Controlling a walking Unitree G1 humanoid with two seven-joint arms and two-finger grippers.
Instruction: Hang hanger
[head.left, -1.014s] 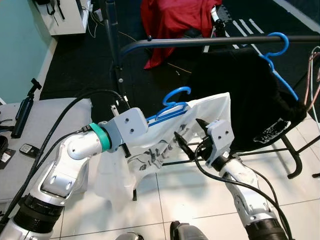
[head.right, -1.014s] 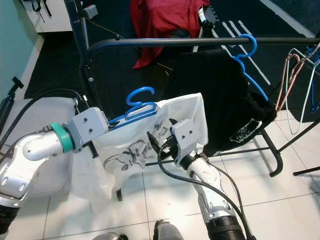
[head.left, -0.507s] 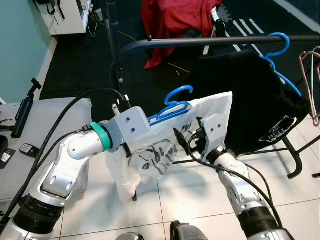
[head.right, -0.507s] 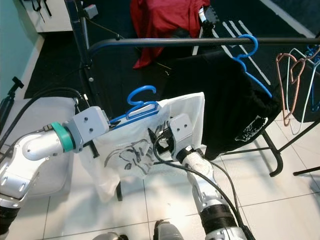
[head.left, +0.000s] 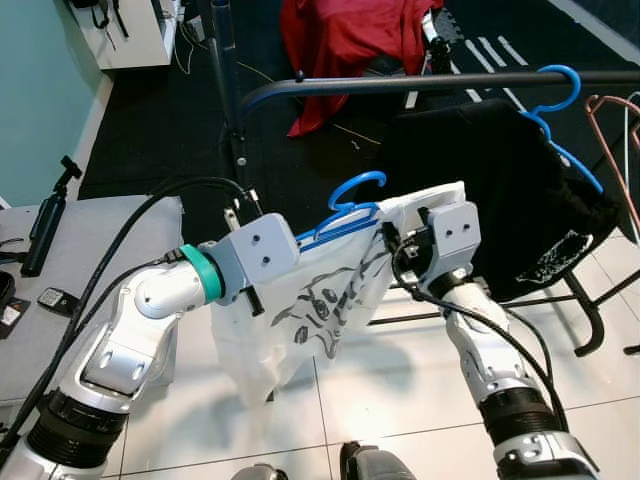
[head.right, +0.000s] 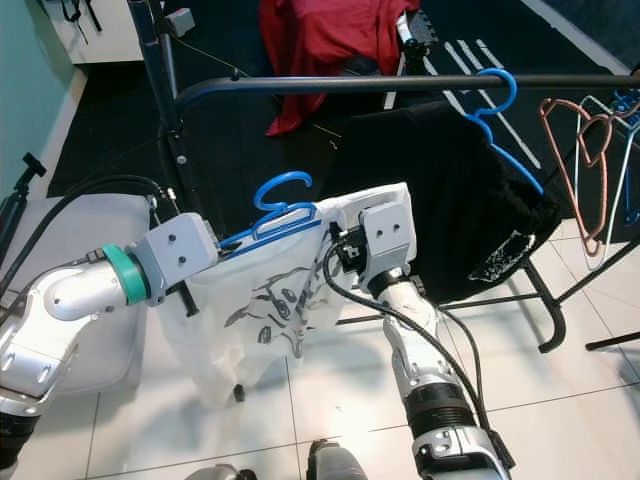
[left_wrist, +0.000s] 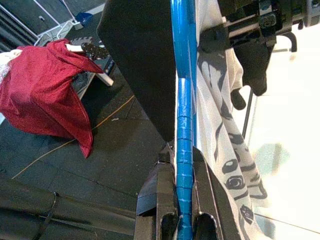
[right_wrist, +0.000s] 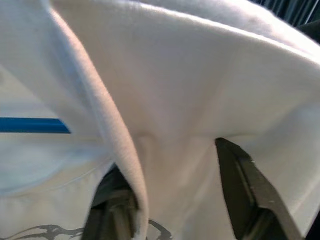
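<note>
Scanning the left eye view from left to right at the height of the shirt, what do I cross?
Left gripper → blue hanger → white shirt → right gripper → black garment → pink hanger.

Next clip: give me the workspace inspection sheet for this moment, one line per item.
Surface: white tiled floor; grey table at the robot's left.
Job's things: blue hanger carrying a white printed shirt, below the black rail, not hooked on it.
Clutter: black shirt on another blue hanger; red cloth behind; small devices at the table's edge.
Grippers: left claw shut on the hanger's arm; right claw has fingers on either side of a shirt fold.
Cables: black cables along both arms.
Surroundings: dark floor, teal wall.
</note>
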